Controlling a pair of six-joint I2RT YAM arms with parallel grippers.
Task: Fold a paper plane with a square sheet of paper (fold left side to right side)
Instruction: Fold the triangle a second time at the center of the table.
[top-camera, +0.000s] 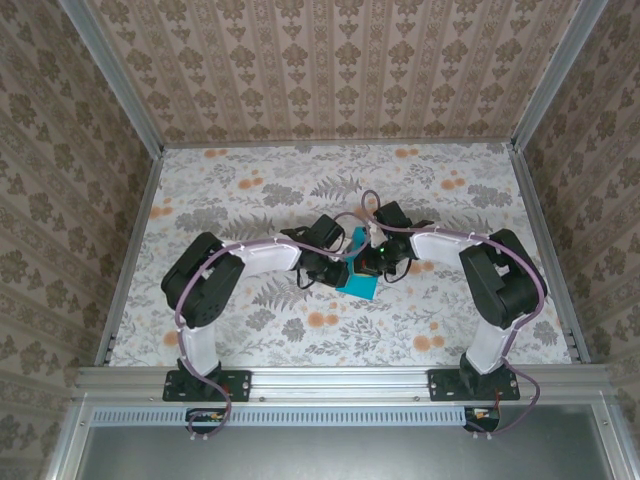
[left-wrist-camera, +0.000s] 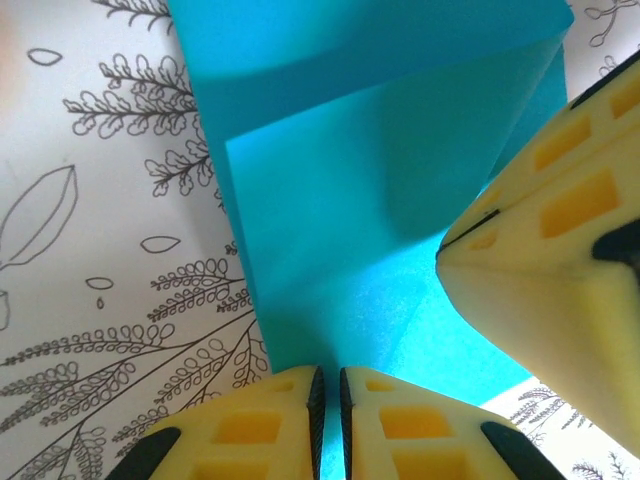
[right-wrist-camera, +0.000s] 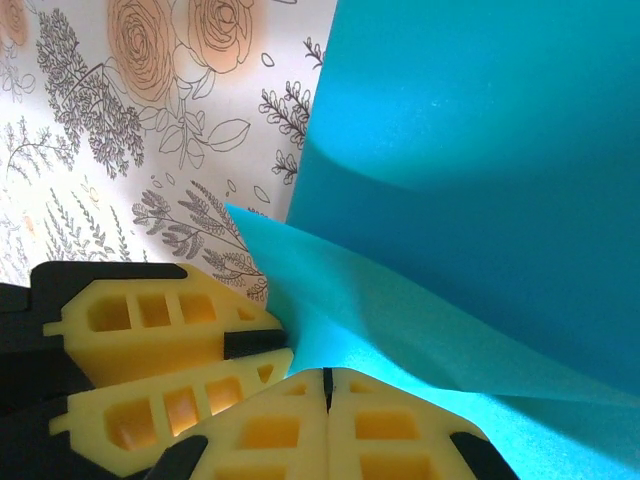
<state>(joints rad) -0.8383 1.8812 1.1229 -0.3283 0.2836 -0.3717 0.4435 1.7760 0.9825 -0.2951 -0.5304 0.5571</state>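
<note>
The square sheet of paper (left-wrist-camera: 380, 200), turquoise and partly doubled over with one flap lifted, lies straight ahead of the left gripper (left-wrist-camera: 328, 375). That gripper's jaws are slightly open at the sheet's near edge, with blue showing in the thin slit between them. Just to its right, the right gripper (left-wrist-camera: 445, 255) has its jaws pressed together, tips against the sheet. Beneath both grippers spreads the flower-printed table (top-camera: 250, 200).
</note>
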